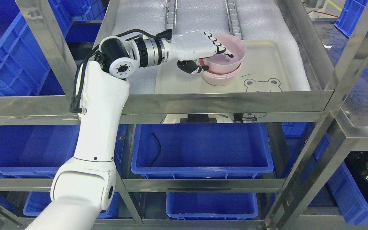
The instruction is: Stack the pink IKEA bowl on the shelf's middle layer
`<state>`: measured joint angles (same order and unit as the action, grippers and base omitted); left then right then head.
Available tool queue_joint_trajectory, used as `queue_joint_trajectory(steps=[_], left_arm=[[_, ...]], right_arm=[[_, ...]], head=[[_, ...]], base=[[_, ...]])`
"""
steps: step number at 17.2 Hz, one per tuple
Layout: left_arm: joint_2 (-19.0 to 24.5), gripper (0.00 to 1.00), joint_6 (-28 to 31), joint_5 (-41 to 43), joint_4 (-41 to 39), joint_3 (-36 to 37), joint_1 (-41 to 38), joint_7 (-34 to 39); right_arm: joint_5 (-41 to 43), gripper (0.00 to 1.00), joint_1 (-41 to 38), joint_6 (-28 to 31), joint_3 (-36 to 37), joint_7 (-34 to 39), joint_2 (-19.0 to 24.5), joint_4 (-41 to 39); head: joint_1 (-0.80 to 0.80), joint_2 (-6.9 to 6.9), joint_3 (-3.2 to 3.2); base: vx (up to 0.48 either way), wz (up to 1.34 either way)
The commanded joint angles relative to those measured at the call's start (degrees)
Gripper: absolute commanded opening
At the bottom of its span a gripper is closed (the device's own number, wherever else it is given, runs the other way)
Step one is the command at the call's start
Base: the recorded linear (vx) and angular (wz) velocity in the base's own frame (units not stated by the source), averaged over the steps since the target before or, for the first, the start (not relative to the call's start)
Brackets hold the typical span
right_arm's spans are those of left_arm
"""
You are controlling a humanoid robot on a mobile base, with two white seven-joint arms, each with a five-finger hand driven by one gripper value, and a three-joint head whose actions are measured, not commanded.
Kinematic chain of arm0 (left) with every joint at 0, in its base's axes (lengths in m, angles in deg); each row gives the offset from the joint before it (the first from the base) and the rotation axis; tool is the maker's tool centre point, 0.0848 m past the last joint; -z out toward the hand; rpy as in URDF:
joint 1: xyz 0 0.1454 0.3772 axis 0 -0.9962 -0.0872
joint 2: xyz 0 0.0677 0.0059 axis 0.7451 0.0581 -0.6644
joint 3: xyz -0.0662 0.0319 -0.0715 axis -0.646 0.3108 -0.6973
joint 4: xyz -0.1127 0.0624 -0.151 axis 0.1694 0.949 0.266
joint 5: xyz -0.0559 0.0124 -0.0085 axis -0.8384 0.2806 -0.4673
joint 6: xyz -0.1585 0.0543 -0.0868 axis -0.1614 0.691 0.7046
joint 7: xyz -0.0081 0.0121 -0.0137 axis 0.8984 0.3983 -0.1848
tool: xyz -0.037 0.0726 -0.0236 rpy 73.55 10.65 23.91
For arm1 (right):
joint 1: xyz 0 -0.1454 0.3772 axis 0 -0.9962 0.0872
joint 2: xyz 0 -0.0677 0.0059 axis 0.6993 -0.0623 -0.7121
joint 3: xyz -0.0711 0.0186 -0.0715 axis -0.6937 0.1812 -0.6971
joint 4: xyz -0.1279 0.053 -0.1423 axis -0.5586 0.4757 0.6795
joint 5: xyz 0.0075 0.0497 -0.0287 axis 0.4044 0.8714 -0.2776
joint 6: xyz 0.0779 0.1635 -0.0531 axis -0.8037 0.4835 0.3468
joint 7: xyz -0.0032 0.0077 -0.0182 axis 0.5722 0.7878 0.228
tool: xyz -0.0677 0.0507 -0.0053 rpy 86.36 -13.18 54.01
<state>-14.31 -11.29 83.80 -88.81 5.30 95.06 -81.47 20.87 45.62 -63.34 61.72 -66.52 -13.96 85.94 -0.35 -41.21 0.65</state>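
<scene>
Far left of the frame, blue plastic crates [8, 48] are filling the space behind the steel shelf frame [184, 101], and more of them are sitting below at lower left. The robot's left arm [97, 127] is coming up from the bottom left corner, white shell with a black joint at the elbow, and bending across toward the centre at the top.

Up there the left hand [200, 51] is reaching onto the shelf level, which is lined with white foam sheeting [139, 19]. A cream tray [267, 60] with a little bear face printed at its front edge is lying on that foam. The hand is clamped on the upper pink bowl [232, 52]: fingers [217, 43] hooked over the rim into the inside, thumb [192, 67] pressing on the outside wall. That bowl is sitting tilted in a stack of pink bowls [222, 78], which is resting on the tray, upper centre of the frame.

Below the shelf rail, a big blue bin [203, 150] with a black cable [157, 143] lying in it is taking up the middle, another bin [211, 204] showing under it. At right, a slanted steel post [302, 172] is cutting across, with more blue crates [356, 16] in the upper right corner and grey floor behind.
</scene>
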Motion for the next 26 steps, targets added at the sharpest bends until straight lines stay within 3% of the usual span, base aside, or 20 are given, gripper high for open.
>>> queue_joint_trajectory(steps=[1,4,6,11,16,22,26], left_arm=[[0.90,0.89,0.01,-15.74,0.29,-3.37,2.04,0.29],[0.90,0.95,0.01,-21.90,0.03,-5.38,3.37,0.64],[0.90,0.95,0.01,-29.97,-2.41,-0.77,1.37,4.21],[0.90,0.95,1.68,-31.51,-11.74,15.24,-11.81,10.92],[0.90,0.95,0.01,-31.42,-15.44,18.60,-29.81,10.40],[0.90,0.95,0.01,-31.33,-14.48,15.19,-54.51,10.31],[0.90,0.99,0.01,-35.18,-2.39,7.64,-59.56,14.15]], right_arm=[[0.00,1.00,-0.17,-0.04,0.00,-0.03,-1.00,-1.00],[0.00,1.00,-0.17,-0.04,0.00,-0.03,-1.00,-1.00],[0.00,1.00,-0.26,-0.04,0.00,-0.03,-1.00,-1.00],[0.00,1.00,-0.26,-0.04,0.00,-0.03,-1.00,-1.00],[0.00,1.00,-0.17,-0.04,0.00,-0.03,-1.00,-1.00],[0.00,1.00,-0.26,-0.04,0.00,-0.03,-1.00,-1.00],[0.00,1.00,-0.17,-0.04,0.00,-0.03,-1.00,-1.00]], head=[[0.00,0.00,0.00],[0.00,0.00,0.00],[0.00,0.00,0.00],[0.00,0.00,0.00],[0.00,0.00,0.00],[0.00,0.00,0.00],[0.00,0.00,0.00]], base=[[-0.013,0.00],[-0.015,0.01],[-0.016,0.08],[-0.035,0.06],[-0.048,0.01],[-0.040,-0.09],[-0.053,-0.13]])
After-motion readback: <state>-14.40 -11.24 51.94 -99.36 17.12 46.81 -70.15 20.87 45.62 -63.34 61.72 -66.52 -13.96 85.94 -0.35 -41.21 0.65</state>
